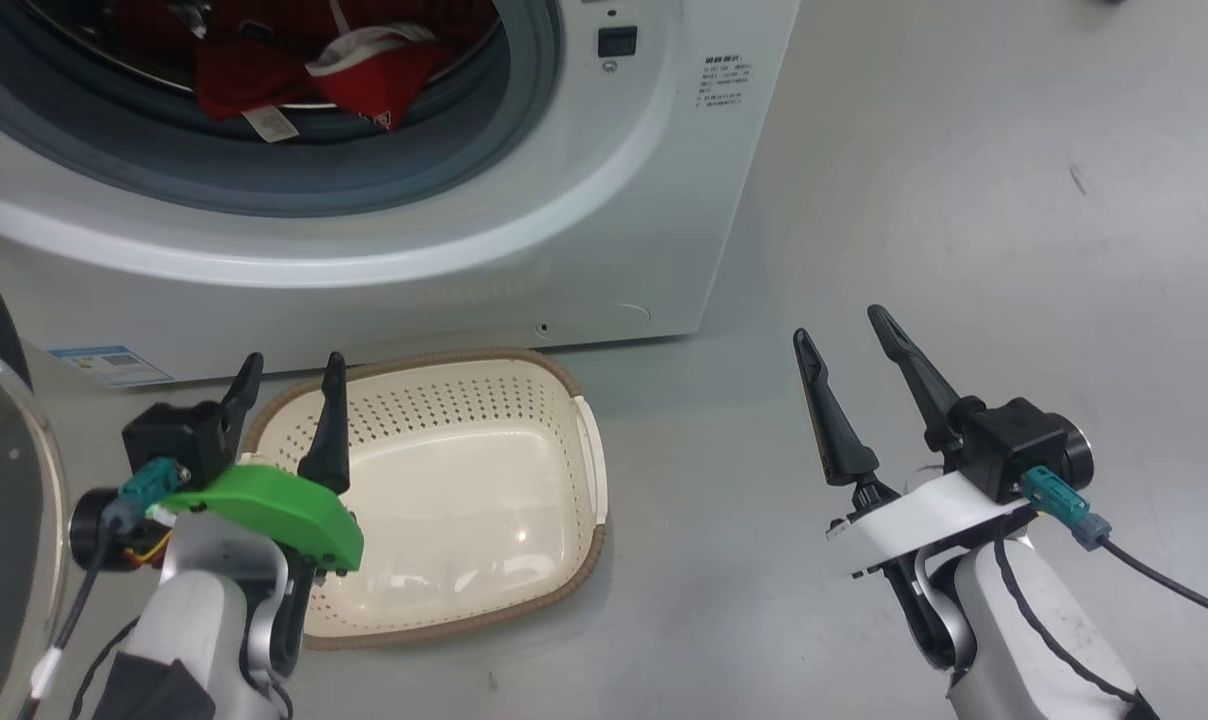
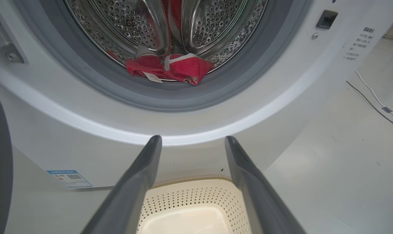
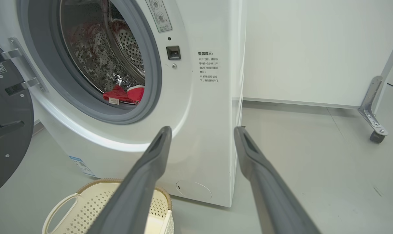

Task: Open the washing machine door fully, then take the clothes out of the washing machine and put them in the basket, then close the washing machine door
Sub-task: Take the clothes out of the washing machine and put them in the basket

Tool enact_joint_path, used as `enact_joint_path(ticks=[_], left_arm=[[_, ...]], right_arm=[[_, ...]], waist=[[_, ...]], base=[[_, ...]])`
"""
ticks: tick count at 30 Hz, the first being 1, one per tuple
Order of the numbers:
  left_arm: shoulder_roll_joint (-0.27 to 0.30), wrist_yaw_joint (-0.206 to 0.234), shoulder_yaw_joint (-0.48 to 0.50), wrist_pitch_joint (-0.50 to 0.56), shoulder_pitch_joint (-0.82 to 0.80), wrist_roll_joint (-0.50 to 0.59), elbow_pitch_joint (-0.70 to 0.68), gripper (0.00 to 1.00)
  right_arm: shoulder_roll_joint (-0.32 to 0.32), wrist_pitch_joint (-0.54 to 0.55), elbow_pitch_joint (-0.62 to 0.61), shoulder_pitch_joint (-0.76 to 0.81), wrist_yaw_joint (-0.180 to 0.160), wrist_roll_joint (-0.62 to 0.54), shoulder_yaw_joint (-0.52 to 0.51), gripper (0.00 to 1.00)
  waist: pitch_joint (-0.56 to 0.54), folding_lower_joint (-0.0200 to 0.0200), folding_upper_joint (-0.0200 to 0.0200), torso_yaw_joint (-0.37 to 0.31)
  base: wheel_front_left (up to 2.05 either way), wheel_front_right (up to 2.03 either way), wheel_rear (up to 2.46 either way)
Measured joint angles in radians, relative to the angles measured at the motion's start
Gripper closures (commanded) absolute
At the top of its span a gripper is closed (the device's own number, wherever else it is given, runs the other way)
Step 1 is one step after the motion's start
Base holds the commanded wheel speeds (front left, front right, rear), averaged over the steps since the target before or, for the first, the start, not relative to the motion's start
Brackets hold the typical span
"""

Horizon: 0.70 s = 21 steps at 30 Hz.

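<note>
**Clothes:** Red garments with white trim and a small white label (image 1: pixel 304 75) are seen lying at the front bottom of the steel drum (image 2: pixel 128 22), just behind the grey gasket (image 2: pixel 157 97). None has been lifted out. How many pieces there are, and whether more lie deeper in, cannot be settled, as the head view crops the drum.

**Washing machine** (image 1: pixel 584 200)**:** The mouth is unobstructed. The washing machine door (image 3: pixel 7 146) is swung out to the machine's left on its hinges, its dark inner face showing in the right wrist view. It is judged to be open far enough for access, so step one is taken as done.

**Basket** (image 1: pixel 464 410)**:** It is set on the grey floor (image 1: pixel 964 250) just in front of the machine's base, below the opening. Nothing is seen in it.

**Left gripper** (image 1: pixel 294 362)**:** The fingers are spread wide and nothing is held. It is poised over the basket's far-left part and aimed at the drum mouth.

**Right gripper** (image 1: pixel 839 325)**:** The fingers are likewise spread wide and empty. It is held over bare floor, well to the right of the basket and clear of the machine.

**Progress:** Early. The door is opened, while removal of the clothes, placement in the basket and closing of the door are all left. A reach into the drum is judged to be the step in hand.
</note>
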Motion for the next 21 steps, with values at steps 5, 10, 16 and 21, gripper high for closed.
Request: enact_joint_path(ticks=[5, 10, 16, 21], left_arm=[[0.009, -0.036, -0.007, 0.070, -0.117, -0.026, 0.051, 0.00], [0.033, -0.068, 0.004, 0.142, -0.251, -0.065, 0.080, 0.00], [0.090, -0.097, 0.030, 0.193, -0.409, -0.074, 0.106, 0.00], [0.130, -0.105, 0.064, 0.218, -0.535, -0.075, 0.118, 0.00]], right_arm=[[0.000, 0.000, -0.020, -0.043, -0.001, 0.003, 0.006, 0.00], [-0.001, 0.000, -0.035, -0.074, -0.006, 0.016, 0.013, 0.00], [-0.002, 0.000, -0.049, -0.115, -0.016, 0.046, 0.023, 0.00], [-0.002, 0.000, -0.061, -0.143, -0.018, 0.058, 0.046, 0.00]], waist=[[0.063, 0.0000, 0.0000, -0.021], [0.127, 0.0001, 0.0000, -0.047], [0.199, 0.0001, 0.0000, -0.084], [0.252, 0.0001, 0.0000, -0.121]], base=[[0.00, 0.00, 0.00], [0.00, 0.00, 0.00], [0.00, 0.00, 0.00], [0.00, 0.00, 0.00]])
